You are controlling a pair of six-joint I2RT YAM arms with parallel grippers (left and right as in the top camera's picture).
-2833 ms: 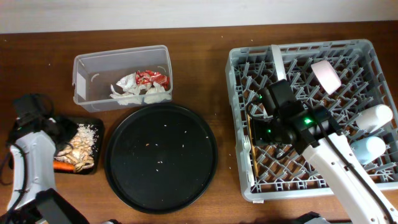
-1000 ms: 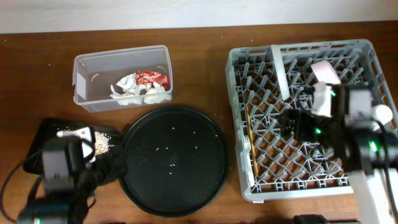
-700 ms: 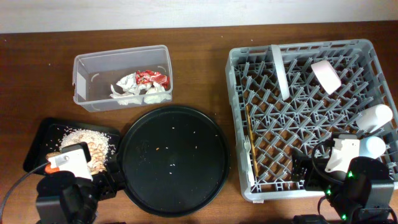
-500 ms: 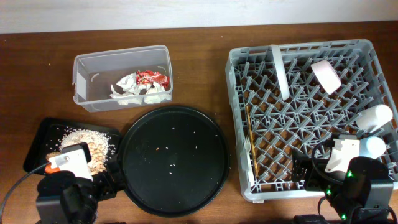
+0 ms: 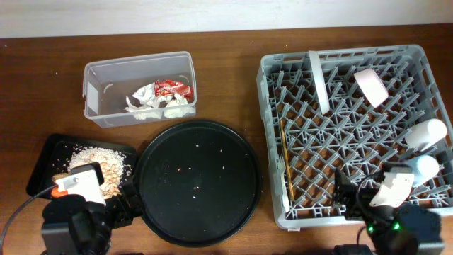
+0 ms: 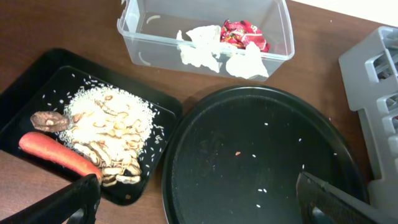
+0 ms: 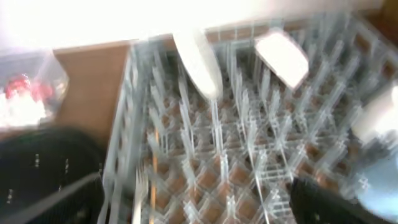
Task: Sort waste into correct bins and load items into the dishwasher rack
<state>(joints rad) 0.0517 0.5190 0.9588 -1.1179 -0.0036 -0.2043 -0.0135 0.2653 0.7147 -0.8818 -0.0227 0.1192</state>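
One smooth orange carrot [image 6: 56,157] beside grainy food [image 6: 107,118]

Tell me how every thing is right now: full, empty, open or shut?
clear tub: holds napkins and red wrapper
black tray: holds grainy food and carrot
round tray: nearly bare, a few crumbs
rack: loaded with wide bowl, pinkish bowl, cups, fork, stick
left gripper: open, holding nothing
right gripper: open, holding nothing
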